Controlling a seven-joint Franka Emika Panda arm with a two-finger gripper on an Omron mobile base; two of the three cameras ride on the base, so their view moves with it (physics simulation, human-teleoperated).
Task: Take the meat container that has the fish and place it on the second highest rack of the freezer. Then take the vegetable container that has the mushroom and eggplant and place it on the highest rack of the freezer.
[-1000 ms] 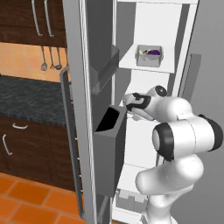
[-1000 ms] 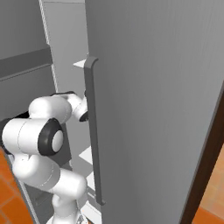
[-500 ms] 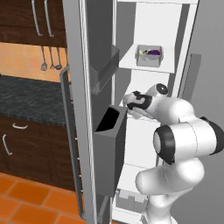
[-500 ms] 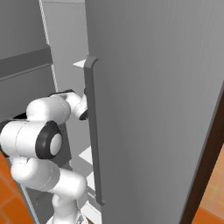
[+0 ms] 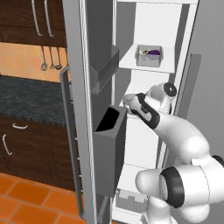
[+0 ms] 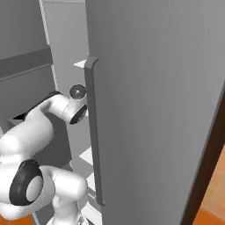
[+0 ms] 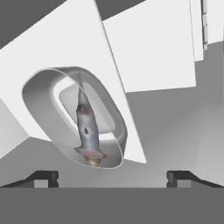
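Reaching into the open freezer (image 5: 151, 39), arm stretched from lower right in the left base view. End effector (image 7: 112, 176) spread wide, holding nothing, tips well apart at the bottom of the hand view. Just ahead of the tips, a grey oval tub (image 7: 35, 94) resting on a white shelf (image 7: 61, 35), with the fish (image 7: 87, 129) lying lengthwise inside. Higher up in the left base view, a second tub (image 5: 149, 56) with the purple eggplant (image 5: 152, 53) sitting on a white rack (image 5: 131, 63). Dark grey door bins (image 5: 107, 148) on the open door, left of the arm. Which rack carries the fish tub: cannot tell.
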